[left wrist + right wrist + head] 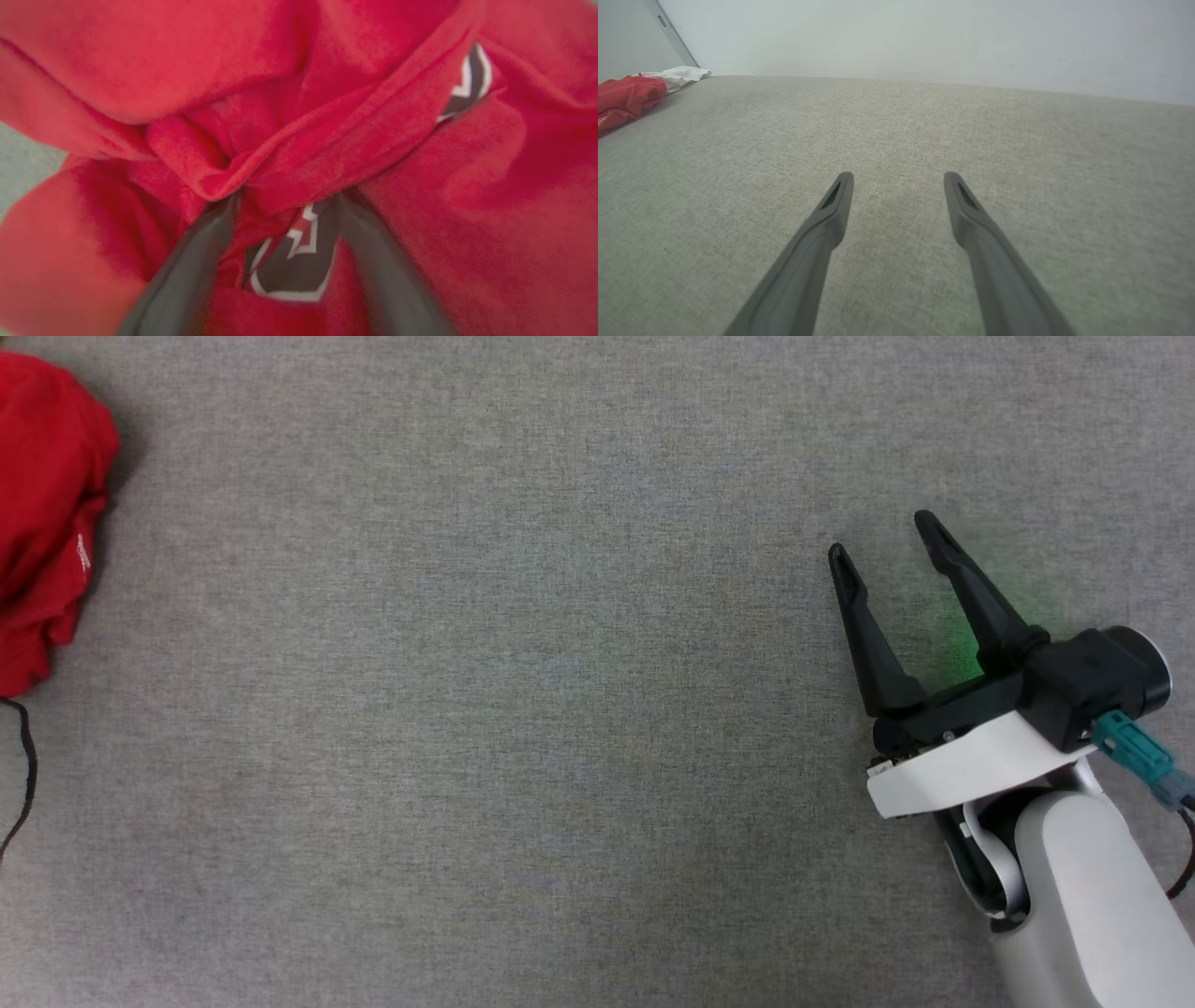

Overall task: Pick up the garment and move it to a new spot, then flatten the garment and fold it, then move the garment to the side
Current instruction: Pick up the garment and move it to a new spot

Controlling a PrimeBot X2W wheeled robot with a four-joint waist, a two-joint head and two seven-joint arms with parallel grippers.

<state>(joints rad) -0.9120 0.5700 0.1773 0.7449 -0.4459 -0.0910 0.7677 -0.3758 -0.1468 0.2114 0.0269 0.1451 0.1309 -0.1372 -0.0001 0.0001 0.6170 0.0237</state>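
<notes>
Leftward, garment (47, 504) perhaps at edge of wide surface (560, 709).

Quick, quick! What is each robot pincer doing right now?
Left pincer: open, tips tucked under a fold of the red garment.
Right pincer: open, holding nothing.

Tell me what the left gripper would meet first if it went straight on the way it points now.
The garment: its red fold lies right at the left gripper's fingertips, perhaps touching them.
</notes>
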